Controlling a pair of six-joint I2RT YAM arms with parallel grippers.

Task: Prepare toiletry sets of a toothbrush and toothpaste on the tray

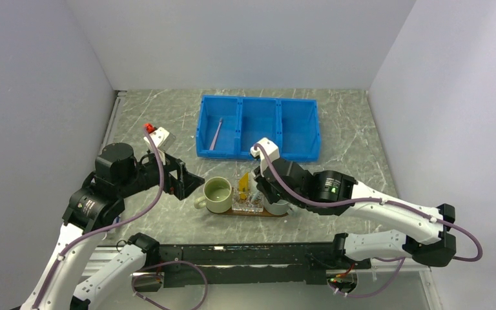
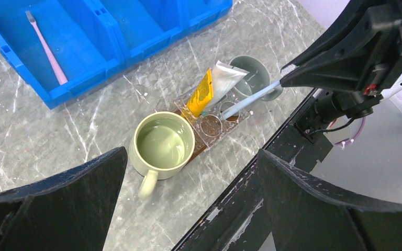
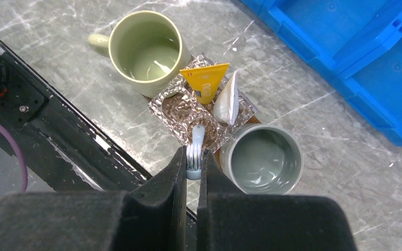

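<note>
My right gripper [image 3: 193, 163] is shut on the bristle head of the pale grey toothbrush [image 3: 197, 137]. The toothbrush slants down with its handle end in a cell of the clear holder [image 2: 212, 124]. The yellow tube [image 2: 201, 94] and the white tube [image 2: 225, 78] stand leaning in that holder. The holder sits on the dark-brown tray [image 2: 199, 149], between a green mug [image 1: 217, 194] and a grey mug [image 3: 261, 159]. The pinkish toothbrush [image 1: 216, 134] lies in the blue bin's left compartment. My left gripper [image 1: 190, 184] is open and empty, left of the green mug.
The blue three-compartment bin [image 1: 258, 154] stands at the back centre of the marble table. The black base rail [image 1: 245, 253] runs along the near edge, just in front of the tray. Grey walls close in the left, back and right sides.
</note>
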